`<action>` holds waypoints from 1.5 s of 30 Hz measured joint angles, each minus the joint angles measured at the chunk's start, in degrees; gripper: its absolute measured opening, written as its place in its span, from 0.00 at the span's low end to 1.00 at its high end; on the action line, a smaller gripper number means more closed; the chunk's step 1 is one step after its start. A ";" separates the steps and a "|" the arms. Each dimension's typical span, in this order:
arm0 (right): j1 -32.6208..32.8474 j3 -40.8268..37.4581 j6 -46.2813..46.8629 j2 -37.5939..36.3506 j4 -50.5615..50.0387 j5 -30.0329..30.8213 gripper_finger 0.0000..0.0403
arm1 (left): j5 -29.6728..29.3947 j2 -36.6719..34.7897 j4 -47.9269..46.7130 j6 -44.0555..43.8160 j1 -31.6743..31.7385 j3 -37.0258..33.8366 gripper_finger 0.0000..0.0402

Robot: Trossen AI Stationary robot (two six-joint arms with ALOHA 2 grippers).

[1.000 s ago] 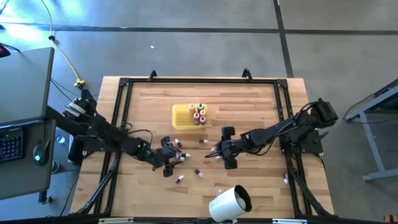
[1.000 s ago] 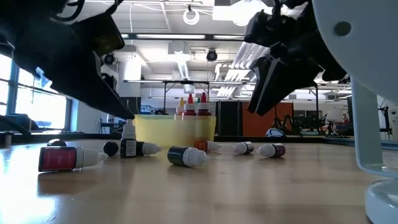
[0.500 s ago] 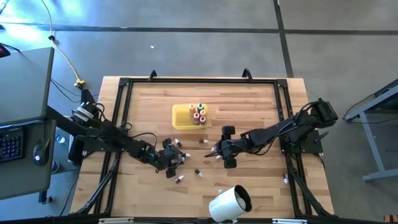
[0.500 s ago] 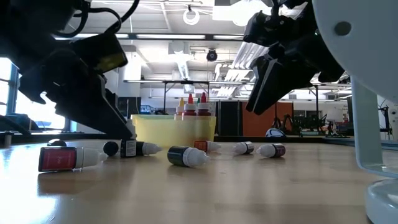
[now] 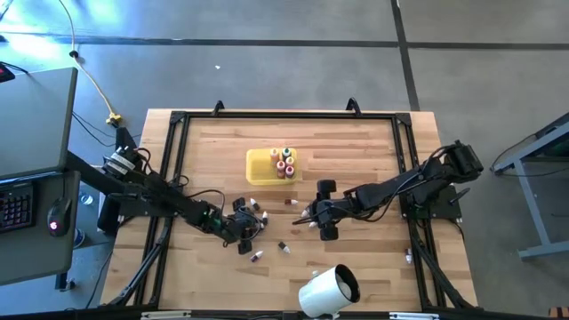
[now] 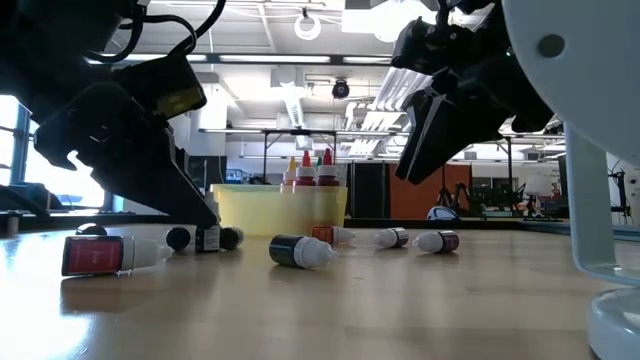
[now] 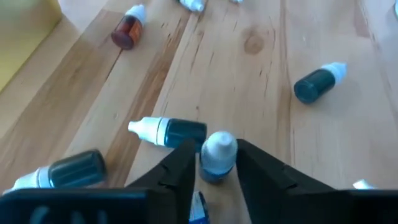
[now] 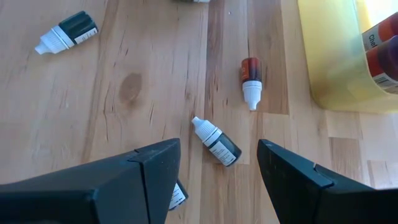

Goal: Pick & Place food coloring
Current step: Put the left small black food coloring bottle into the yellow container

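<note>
Several small food coloring bottles lie scattered on the wooden table [image 5: 356,147]; others stand in the yellow tray [image 5: 263,166]. My left gripper [image 5: 246,228] is down among the scattered ones, shut on a dark bottle with a whitish cap [image 7: 217,149] that stands upright. Beside it lie a dark bottle [image 7: 171,131] and another [image 7: 64,170]. My right gripper [image 5: 311,216] hovers open near the table's middle, above a lying dark bottle [image 8: 217,142] and a red one [image 8: 250,76], touching neither. My left gripper pinches the upright bottle between its two fingers [image 7: 184,163], at the cap, just above the dark body. The fingers slant down from the table's left side. In the low view the bottle's base [image 6: 207,245] rests on the table.
A large white cylinder [image 5: 327,290] lies near the front edge, right of centre. More loose bottles [image 5: 285,249] sit between the grippers and that cylinder. A black frame [image 5: 284,115] runs around the tabletop. A desk with a keyboard [image 5: 18,204] stands beyond the left edge.
My left gripper has come down over the standing bottle, whose cap was in plain sight in the low view and is now hidden behind a finger. The bottle has stayed where it was, and so has my right arm.
</note>
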 joint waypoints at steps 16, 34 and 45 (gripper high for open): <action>-0.04 0.00 -0.12 -0.02 1.89 0.02 0.52 | -24.08 -7.49 -9.10 21.26 2.55 6.44 0.16; -0.31 0.00 -1.56 -0.02 3.02 -0.47 0.52 | 3.28 -11.13 -17.47 21.32 30.99 7.81 0.17; -3.56 0.00 -9.16 4.59 3.44 -7.39 0.52 | 6.21 -11.13 -16.80 21.00 33.73 7.79 0.43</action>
